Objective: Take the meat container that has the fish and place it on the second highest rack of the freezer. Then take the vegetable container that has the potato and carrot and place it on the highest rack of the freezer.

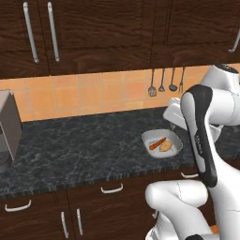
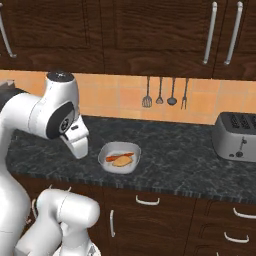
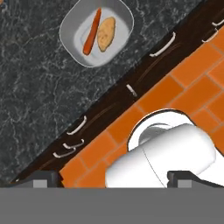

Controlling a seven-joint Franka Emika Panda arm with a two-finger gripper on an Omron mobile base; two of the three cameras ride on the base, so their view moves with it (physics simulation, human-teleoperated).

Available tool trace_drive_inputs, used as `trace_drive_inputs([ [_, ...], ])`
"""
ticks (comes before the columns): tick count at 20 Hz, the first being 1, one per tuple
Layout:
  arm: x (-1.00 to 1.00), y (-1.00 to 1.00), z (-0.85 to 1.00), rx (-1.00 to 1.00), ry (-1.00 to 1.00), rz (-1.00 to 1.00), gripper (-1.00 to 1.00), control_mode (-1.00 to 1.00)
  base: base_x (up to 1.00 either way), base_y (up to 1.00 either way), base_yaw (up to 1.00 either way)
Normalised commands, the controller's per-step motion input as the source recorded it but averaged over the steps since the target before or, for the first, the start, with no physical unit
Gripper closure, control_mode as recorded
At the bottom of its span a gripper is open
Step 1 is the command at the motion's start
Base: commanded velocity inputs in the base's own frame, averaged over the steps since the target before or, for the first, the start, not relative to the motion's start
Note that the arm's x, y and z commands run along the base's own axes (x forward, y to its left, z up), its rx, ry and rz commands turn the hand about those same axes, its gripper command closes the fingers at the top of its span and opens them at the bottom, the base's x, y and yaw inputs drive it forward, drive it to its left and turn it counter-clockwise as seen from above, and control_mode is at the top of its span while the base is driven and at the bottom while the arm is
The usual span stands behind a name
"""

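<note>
The vegetable container (image 1: 146, 137), a shallow grey tray, sits near the front edge of the dark stone counter. In it lie the orange carrot (image 1: 157, 143) and the tan potato (image 1: 166, 147), side by side. The right base view shows the same container (image 2: 107, 150) with carrot (image 2: 119, 156) and potato (image 2: 123, 161). In the hand view the container (image 3: 118, 13) with carrot (image 3: 92, 31) and potato (image 3: 106, 33) lies at the top. My gripper (image 3: 114, 180) is open, empty, raised above and beside the container. The meat container, fish and freezer are out of view.
A grey toaster (image 2: 235, 135) stands on the counter at the right. Another grey appliance (image 1: 7, 126) sits at the counter's left end. Utensils (image 2: 160, 92) hang on the orange tile wall under dark upper cabinets. Drawers with pale handles (image 3: 76, 127) front the counter.
</note>
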Motion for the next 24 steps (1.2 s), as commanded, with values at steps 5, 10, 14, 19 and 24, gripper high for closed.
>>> trace_drive_inputs([
  [5,0.17,-0.71,-0.89,0.01,0.00,-0.07,-1.00,-1.00,0.00,0.00,0.00],
  [10,0.37,-0.19,-0.80,0.00,-0.04,-0.03,-1.00,-1.00,0.00,0.00,0.00],
  [14,0.98,0.00,-0.42,0.00,0.00,-0.11,-1.00,-1.00,0.00,0.00,0.00],
  [19,0.93,0.00,-0.54,0.00,0.09,-0.20,-1.00,-1.00,0.00,0.00,0.00],
  [24,0.65,0.00,-0.39,0.00,0.15,-0.16,-1.00,-1.00,0.00,0.00,0.00],
])
